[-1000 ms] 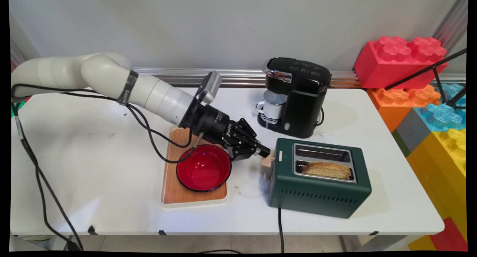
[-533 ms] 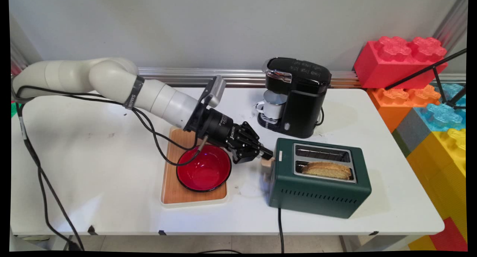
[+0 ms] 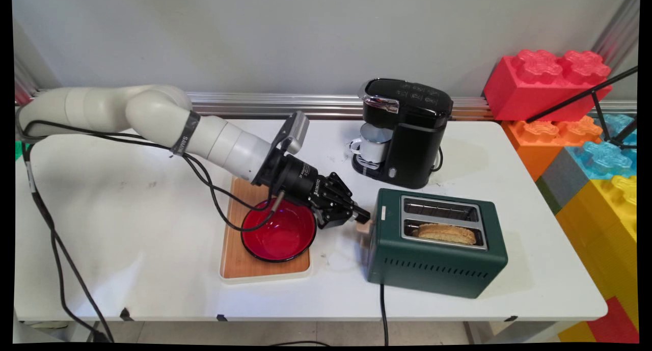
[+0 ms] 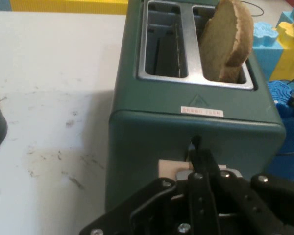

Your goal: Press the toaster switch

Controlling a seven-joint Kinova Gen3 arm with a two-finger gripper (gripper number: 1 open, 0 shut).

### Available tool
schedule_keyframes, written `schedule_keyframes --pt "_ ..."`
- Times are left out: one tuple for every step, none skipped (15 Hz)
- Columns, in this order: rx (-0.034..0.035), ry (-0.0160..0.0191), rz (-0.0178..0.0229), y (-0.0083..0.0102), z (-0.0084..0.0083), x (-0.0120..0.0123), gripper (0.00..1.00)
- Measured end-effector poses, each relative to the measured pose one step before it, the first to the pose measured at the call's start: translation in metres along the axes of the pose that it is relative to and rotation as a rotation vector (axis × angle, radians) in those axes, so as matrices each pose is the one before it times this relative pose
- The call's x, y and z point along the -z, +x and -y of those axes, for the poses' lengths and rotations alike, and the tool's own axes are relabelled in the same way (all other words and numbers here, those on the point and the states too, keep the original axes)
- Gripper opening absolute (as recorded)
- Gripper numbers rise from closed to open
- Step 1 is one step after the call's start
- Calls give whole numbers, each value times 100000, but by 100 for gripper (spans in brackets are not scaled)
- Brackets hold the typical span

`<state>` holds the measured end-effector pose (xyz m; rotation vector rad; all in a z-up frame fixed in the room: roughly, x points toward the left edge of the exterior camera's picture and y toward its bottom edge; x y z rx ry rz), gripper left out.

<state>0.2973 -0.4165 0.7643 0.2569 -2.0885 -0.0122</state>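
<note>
Seen from above the table [image 3: 127, 249], the white arm [image 3: 153, 114] reaches in from the left, angled down toward the right, black cables [image 3: 214, 188] looping beneath it. Its gripper [image 3: 360, 217] passes over the far rim of a red bowl [image 3: 277, 231] that sits on a wooden tray [image 3: 239, 264], and its tip rests on the pale wooden lever [image 3: 363, 227] at the left end of a green toaster [image 3: 433, 251]. A slice of toast [image 3: 447, 233] sticks up out of the toaster's near slot, with the far slot bare. Behind the toaster stands a black coffee maker [image 3: 407, 129] with a white mug [image 3: 372, 148] under its spout, and large coloured blocks [image 3: 586, 127] are stacked past the table's right edge. This view does not settle how far apart the fingers stand.

The hand camera looks straight at the toaster's [image 4: 196, 132] lever end. Here the two fingers [image 4: 202, 161] are pressed together into one narrow black tip, holding nothing, set against the vertical slot just above the lever [image 4: 170, 169], whose pale block shows behind the linkage. The toast [image 4: 228, 41] rises out of the right-hand slot, and a small label [image 4: 202, 111] sits on the top edge. Scuff marks on the table [image 4: 54, 122] show to the left.
</note>
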Motion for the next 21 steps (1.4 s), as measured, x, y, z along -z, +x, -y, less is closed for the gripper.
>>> schedule_keyframes --pt "161 81 122 -100 11 -182 0" --pt "165 201 135 -106 16 -189 0" --pt "124 168 115 -81 43 -178 0" --pt "141 187 84 -91 52 -242 0" --pt "154 167 86 -90 45 -196 0" --pt "95 132 29 -63 20 -110 0" --pt "125 141 65 -84 41 -179 0" --pt "52 85 48 -55 25 -109 0" --pt "161 155 134 -118 40 -138 0" --pt "55 81 84 -69 22 -74 0" --pt "82 105 229 -119 53 -97 0" --pt "132 172 255 -167 23 -58 0" --pt "64 52 311 -142 46 -69 0" --pt "117 60 272 -169 22 -31 0" --pt "60 -33 143 -86 3 -35 0" --pt "12 -70 160 -101 6 -35 0" --pt "23 -86 152 -88 -29 -44 0" --pt "-8 -165 174 -109 4 -61 0" --pt "-66 -138 168 -113 17 -76 0" --pt "-75 -124 105 -79 9 -74 0" --pt "5 -30 113 -89 15 -55 0"
